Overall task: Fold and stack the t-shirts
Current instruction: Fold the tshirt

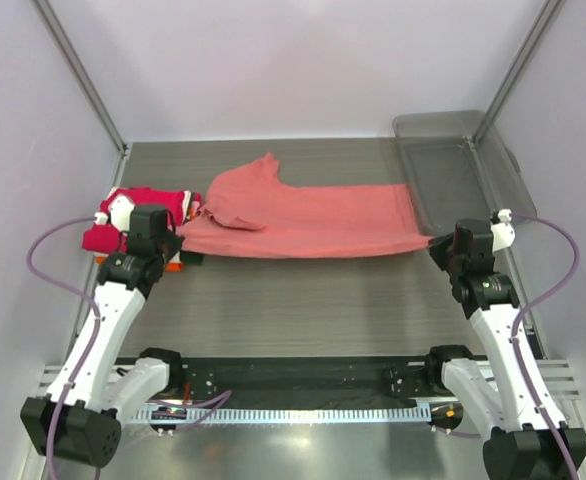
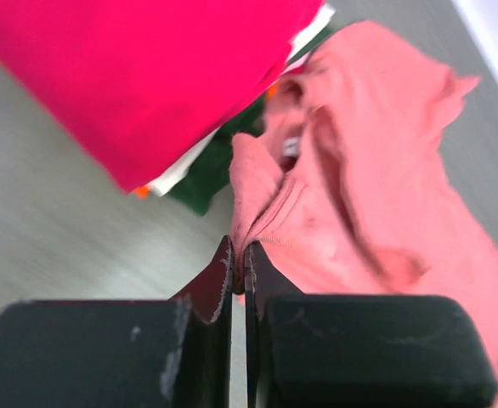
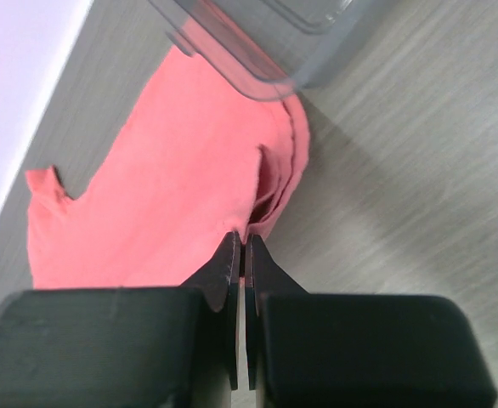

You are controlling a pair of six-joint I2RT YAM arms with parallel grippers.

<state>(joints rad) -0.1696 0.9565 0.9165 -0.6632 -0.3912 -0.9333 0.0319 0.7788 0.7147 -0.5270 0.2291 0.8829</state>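
Overhead, I see the coral shirt (image 1: 303, 220) stretched between both arms with its near edge held up off the table, its right end beside the clear bin (image 1: 453, 165). The wrist views show the grips: left gripper (image 2: 239, 255) pinched tight on a fold at the collar end, right gripper (image 3: 240, 245) clamped on the hem corner. The left wrist view also shows the folded stack (image 2: 147, 76), magenta on top, against the coral shirt; in the right wrist view the clear bin hides some hem.

A shirt (image 1: 313, 222) is held up by its near edge over the bench (image 1: 303, 300). A stack (image 1: 158, 205) of shirts sits at its left end, and a bin (image 1: 443, 125) stands just beside its right end.
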